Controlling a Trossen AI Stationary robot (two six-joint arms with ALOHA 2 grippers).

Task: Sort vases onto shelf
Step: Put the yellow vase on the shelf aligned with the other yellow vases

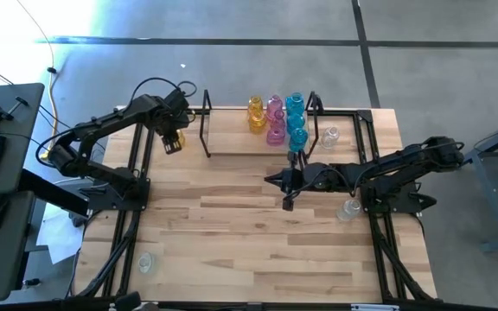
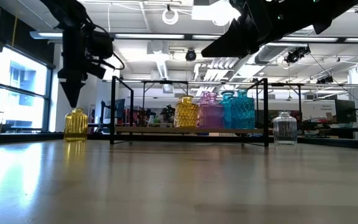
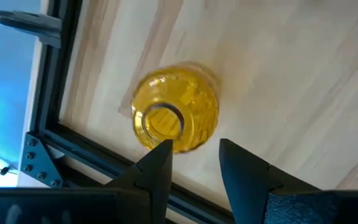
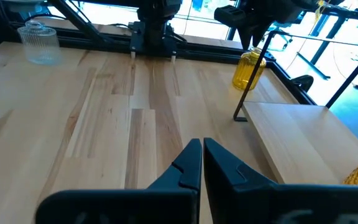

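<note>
L gripper (image 3: 194, 162) hangs directly above the amber vase (image 3: 176, 117), fingers parted w/ a gap, holding nothing – vase mouth sits just off one fingertip, not yet between them. Vase stands upright, long axis vertical, on the table just outside the shelf's (image 1: 258, 145) left end posts, near the table's back edge. L arm is far nearer; drop looks straight down. Little room toward the post, open wood on the near side. R gripper (image 4: 202, 160) – closed, empty – waits just in front of the shelf.
</note>
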